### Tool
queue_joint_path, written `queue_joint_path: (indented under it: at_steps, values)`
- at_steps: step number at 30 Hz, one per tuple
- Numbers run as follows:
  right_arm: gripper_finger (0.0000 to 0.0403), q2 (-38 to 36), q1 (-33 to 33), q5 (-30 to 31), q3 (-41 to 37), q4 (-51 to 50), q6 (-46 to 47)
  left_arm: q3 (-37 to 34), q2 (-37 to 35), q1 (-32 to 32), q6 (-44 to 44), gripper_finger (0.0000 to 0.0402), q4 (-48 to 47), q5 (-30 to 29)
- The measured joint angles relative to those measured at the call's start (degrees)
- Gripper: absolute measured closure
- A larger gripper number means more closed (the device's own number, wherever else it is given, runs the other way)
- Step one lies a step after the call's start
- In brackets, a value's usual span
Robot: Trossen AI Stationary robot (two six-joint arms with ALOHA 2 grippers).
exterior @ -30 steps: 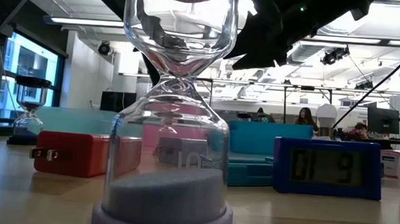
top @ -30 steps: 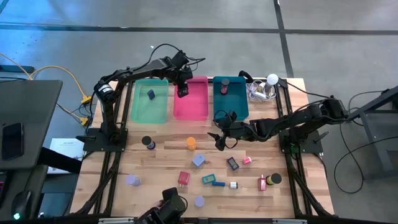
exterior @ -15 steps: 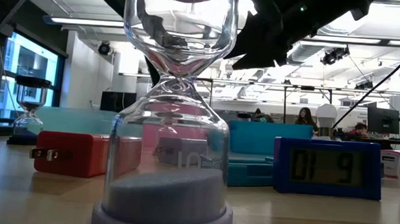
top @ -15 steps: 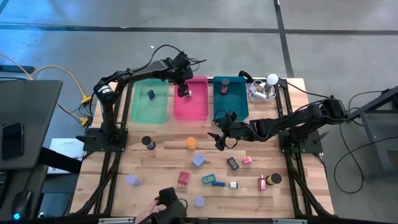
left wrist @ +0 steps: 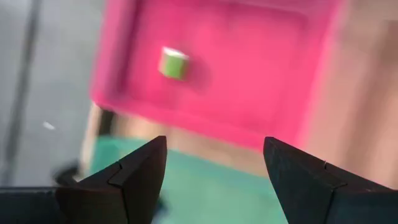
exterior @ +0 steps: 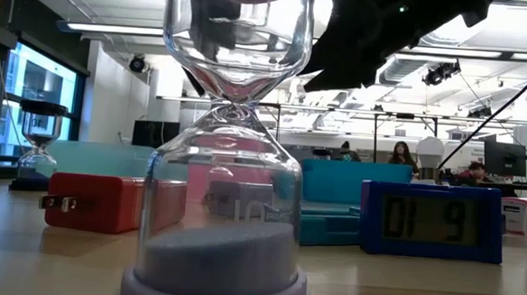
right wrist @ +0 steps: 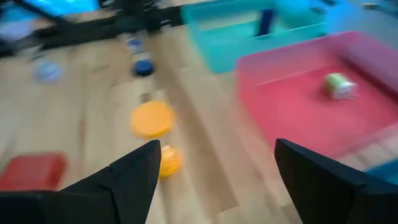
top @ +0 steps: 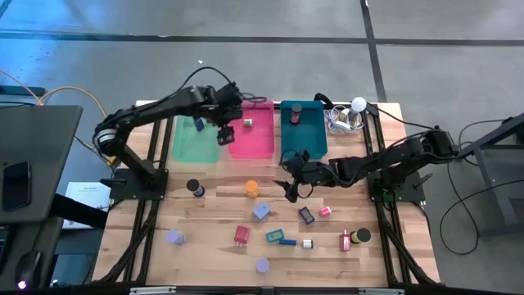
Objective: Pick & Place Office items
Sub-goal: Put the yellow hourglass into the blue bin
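- Pink plastic fills the left wrist view: the pink tray (left wrist: 249,68) holds one small pale-green piece (left wrist: 173,63), lying free in the tray; the high view shows the same piece (top: 247,122) only as a pale speck.
- The left gripper (top: 225,133) hangs over the seam between the green tray (top: 196,139) and the pink one, its fingers (left wrist: 134,171) spread apart with nothing between them.
- The right gripper (top: 293,187) hovers above the bare wood just near of the teal tray (top: 303,131), fingers (right wrist: 323,171) wide and empty; its wrist view looks past an orange cylinder (right wrist: 152,118) toward the trays.
- Only the high view lays out the loose office items: a red block (top: 241,236), a teal block (top: 274,236), a lavender disc (top: 262,265) and a dark round cap (top: 361,236) across the near half of the table (top: 213,209).
- A dark blue piece (top: 198,124) lies in the green tray, and a dark red one (top: 293,118) in the teal tray.
- A clear hourglass (exterior: 232,146) stands right before the low camera, blocking much of that view; beside it show a red plug block (exterior: 107,203) and a blue digital clock (exterior: 431,220).
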Motion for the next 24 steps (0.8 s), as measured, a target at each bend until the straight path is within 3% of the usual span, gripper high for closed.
queue_joint_path:
  at_steps: [6,13,16,24]
  values:
    - [0.0100,0.0,1.3,-10.5,0.0,-0.5,2.4,0.0,-4.2,-6.0,-10.1,0.0140,-12.4,8.9]
    - [0.0100,0.0,2.4,-24.8,0.0,-1.6,3.2,0.0,-4.7,-15.4,-17.8,0.0140,-21.3,13.3]
    - [0.0100,0.0,3.1,-24.3,0.0,-1.7,2.6,0.0,-4.7,-20.1,-20.6,0.0140,-23.8,13.3]
    - [0.0100,0.0,3.6,-14.4,0.0,-1.7,-0.2,0.0,-6.4,-34.2,-29.1,0.0140,-27.0,10.4]
